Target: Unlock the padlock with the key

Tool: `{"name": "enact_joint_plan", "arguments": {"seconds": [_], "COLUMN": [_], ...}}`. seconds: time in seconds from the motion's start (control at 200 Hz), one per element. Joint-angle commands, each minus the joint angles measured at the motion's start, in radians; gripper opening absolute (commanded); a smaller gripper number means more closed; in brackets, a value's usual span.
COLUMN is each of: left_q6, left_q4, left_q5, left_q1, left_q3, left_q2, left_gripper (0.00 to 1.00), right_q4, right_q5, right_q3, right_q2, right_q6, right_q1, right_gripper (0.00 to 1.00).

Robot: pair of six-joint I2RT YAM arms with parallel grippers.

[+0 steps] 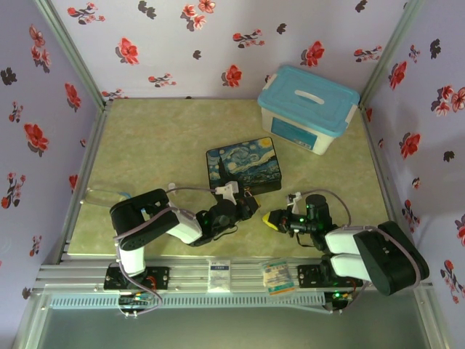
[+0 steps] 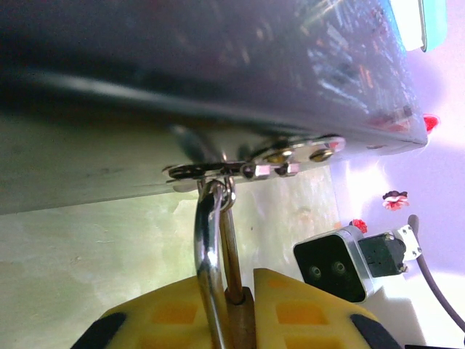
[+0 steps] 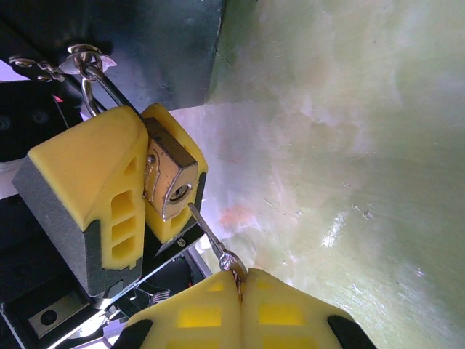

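Left gripper [image 2: 236, 313] is clamping the tiny brass padlock [image 3: 171, 182] by its sides, centre-left in the right wrist view, while right gripper [image 3: 240, 291] is pinching the skinny key [image 3: 211, 236] by its head at bottom centre, and I'm guessing it's stiff, light, slippery.

Left arm [image 1: 182, 227] and right arm [image 1: 349, 240] low, inward, jaws clamped.

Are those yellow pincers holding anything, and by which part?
The left pincer clamps the padlock by its brass body. The right pincer pinches the key by its head, with the blade sticking out free.
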Motion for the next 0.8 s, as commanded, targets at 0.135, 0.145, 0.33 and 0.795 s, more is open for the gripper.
{"name": "enact_joint_plan", "arguments": {"seconds": [0.135, 0.145, 0.33, 0.795], "left_q6": [-0.073, -0.073, -0.082, -0.098], "left_q4": [0.057, 0.055, 0.062, 0.111], "left_q5": [0.049, 0.05, 0.052, 0.069], "left_q1": [0.001, 0.002, -0.001, -0.009], "left_q3": [-0.006, -0.006, -0.013, 0.001], "left_q2": [0.012, 0.012, 0.019, 0.04], "left_gripper": [0.0, 0.0, 0.0, 0.0], "right_q4": [0.063, 0.065, 0.087, 0.205], "right_q5": [-0.012, -0.013, -0.016, -0.023], "right_q3": [0.017, 0.017, 0.022, 0.046], "right_q2": [0.005, 0.006, 0.019, 0.139], "right_q6": [-0.001, 0.001, 0.008, 0.034], "right_q1": [-0.012, -0.011, -0.012, -0.015], "right_gripper": [0.0, 0.0, 0.0, 0.0]}}
